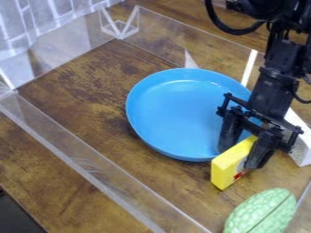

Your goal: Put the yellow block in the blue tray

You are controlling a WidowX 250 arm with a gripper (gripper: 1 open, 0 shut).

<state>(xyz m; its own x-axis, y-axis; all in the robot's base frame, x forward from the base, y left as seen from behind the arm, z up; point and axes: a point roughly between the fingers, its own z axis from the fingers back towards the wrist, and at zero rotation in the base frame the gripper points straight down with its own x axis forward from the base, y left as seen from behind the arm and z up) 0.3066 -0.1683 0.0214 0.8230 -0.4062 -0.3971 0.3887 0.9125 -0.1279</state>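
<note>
Yellow block pinched at the blue tray's rim

Yellow block (234,164) lies tilted on the wooden desk (85,100), just beside the near right rim of the blue tray (176,109), outside it. Its upper end sits between the black fingers (228,129) of the claw (252,147), which points steeply down and pinches the bar; its lower end points away from the tray toward the desk's front edge. A green ribbed object (263,212) rests near the block, farther from the tray. A white-grey block (300,146) shows just behind the claw, on the side away from the tray. Clear plastic walls (73,146) surround the desk.
</note>
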